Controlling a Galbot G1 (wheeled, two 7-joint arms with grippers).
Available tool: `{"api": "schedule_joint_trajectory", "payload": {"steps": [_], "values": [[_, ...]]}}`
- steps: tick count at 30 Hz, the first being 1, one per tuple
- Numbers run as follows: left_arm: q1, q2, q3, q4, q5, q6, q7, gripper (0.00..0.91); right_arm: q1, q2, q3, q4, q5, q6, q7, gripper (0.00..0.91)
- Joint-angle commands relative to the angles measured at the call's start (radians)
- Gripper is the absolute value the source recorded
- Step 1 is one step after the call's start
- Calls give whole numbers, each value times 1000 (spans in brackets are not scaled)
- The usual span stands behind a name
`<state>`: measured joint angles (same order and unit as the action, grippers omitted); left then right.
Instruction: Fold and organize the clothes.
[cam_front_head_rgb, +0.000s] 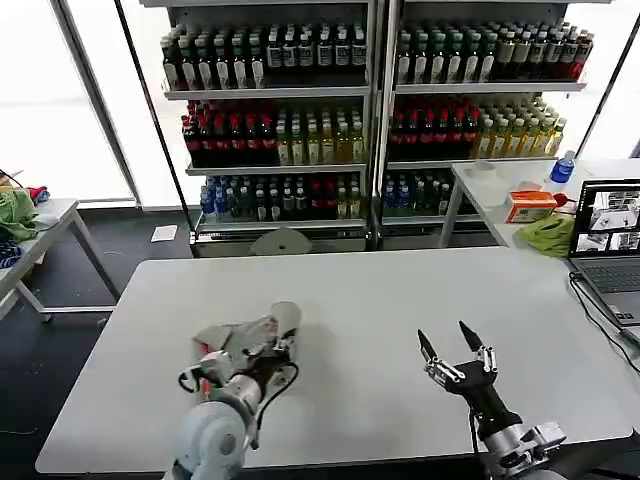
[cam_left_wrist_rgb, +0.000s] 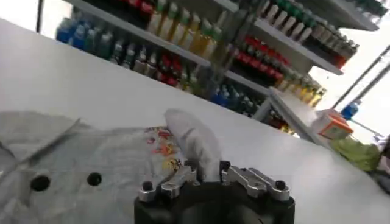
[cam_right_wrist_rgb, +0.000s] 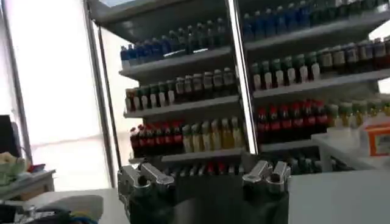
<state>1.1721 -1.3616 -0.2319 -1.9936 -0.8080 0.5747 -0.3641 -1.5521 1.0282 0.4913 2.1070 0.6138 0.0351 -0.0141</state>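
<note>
Drink shelves packed with bottles fill the far wall beyond the white table. A second table at the far right carries a lime-green cloth, an orange-and-white box and a blue bottle; a laptop sits at the main table's right edge, cables trailing near. The grey shirt lies bunched on the near left of the table, chest print showing. The left gripper is clamped on a raised fold of it, the arm covering the shirt's near side. The right gripper hovers near right, fingers spread wide and empty, well apart from the shirt with bare table between
</note>
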Motion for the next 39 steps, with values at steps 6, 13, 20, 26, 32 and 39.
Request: {"api": "schedule_joint_trajectory", "payload": {"steps": [6,13,20,26,32,39], "values": [[3,-52,133,-178,-100,2,26,907,253,-15,-213,-61,146,-312,108,907],[102,5,-96,-284,-97,2,115,907,403,12,-369,-140,256,-372,170,907],[168,8,-271,-338,-91,1,127,907,597,78,-558,-279,417,-410,200,907],[269,-13,-322,-377,-56,0,151,907,671,132,-607,-392,491,-412,193,907],[317,-29,-361,-402,-48,1,160,907,697,122,-627,-450,537,-400,146,826],[346,-48,-368,-415,-36,-1,172,907,694,119,-615,-470,538,-397,154,544]]}}
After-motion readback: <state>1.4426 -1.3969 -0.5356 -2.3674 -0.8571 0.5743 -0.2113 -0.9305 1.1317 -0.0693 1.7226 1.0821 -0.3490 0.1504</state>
